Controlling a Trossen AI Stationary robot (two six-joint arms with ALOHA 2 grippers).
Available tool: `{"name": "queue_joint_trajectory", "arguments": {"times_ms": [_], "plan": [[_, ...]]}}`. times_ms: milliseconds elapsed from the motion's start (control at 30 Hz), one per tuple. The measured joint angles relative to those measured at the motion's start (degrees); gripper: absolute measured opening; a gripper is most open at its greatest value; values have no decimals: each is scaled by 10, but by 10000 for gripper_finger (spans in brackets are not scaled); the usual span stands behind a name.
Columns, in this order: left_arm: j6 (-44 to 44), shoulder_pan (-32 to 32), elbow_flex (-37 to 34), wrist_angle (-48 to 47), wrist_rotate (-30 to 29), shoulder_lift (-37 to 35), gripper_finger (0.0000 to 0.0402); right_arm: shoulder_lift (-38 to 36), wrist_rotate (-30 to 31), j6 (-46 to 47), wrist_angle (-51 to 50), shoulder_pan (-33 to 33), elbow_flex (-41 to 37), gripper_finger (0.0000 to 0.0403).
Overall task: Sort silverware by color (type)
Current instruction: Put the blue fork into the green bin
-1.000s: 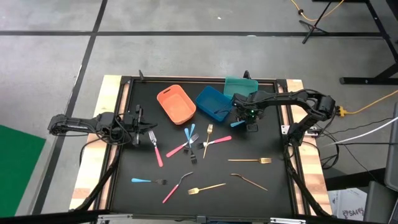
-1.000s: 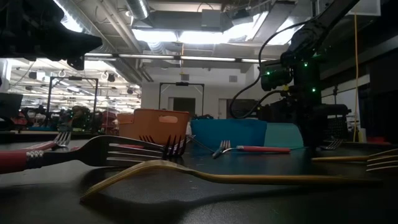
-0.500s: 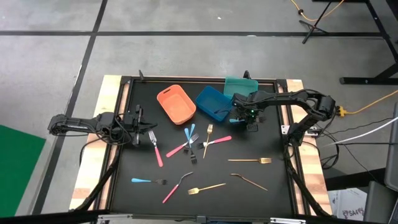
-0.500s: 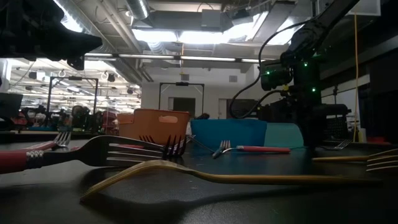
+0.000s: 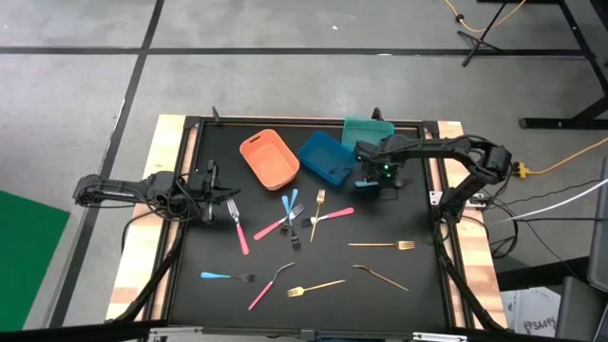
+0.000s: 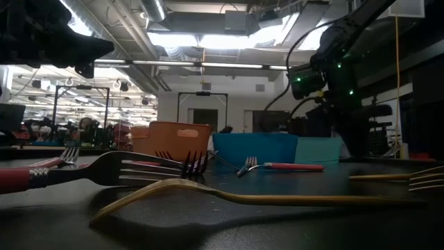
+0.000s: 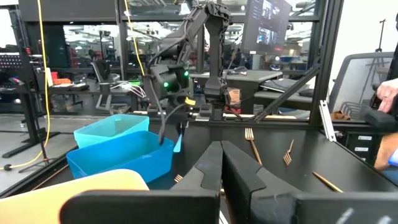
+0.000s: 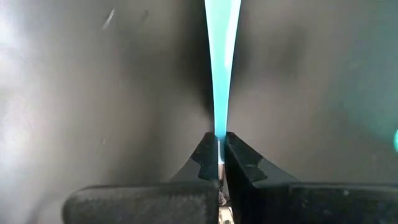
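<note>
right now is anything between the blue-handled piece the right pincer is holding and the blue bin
Nothing visible. The right pincer is shut on the light-blue-handled utensil, lifted beside the blue bin. In the left wrist view the utensil hangs right next to the bin's wall, with open space between them.

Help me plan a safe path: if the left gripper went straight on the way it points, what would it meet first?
Probably the blue bin. The left gripper, jaws shut, points across the table toward it and the right gripper holding a light-blue-handled utensil beyond. Depth is unclear.
</note>
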Motion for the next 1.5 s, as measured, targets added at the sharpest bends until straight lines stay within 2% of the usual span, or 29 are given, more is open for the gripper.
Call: {"name": "queue_joint_trajectory", "arguments": {"times_ms": [200, 500, 800, 1033, 1133, 1233, 1500], "plan": [[0, 0, 0, 0, 0, 0, 0, 0, 0, 4, -63, 0, 59, 1], [0, 0, 0, 0, 0, 0, 0, -1, 0, -2, -129, 0, 193, 1], [0, 0, 0, 0, 0, 0, 0, -2, 45, -44, -79, -3, 298, 1], [0, 0, 0, 0, 0, 0, 0, -2, 43, -63, 15, -40, 301, 1], [0, 0, 0, 0, 0, 0, 0, -2, 5, -61, 46, -74, 294, 1], [0, 0, 0, 0, 0, 0, 0, -2, -32, -46, 81, -112, 283, 1], [0, 0, 0, 0, 0, 0, 0, -2, -47, 17, 174, -189, 212, 1]]}}
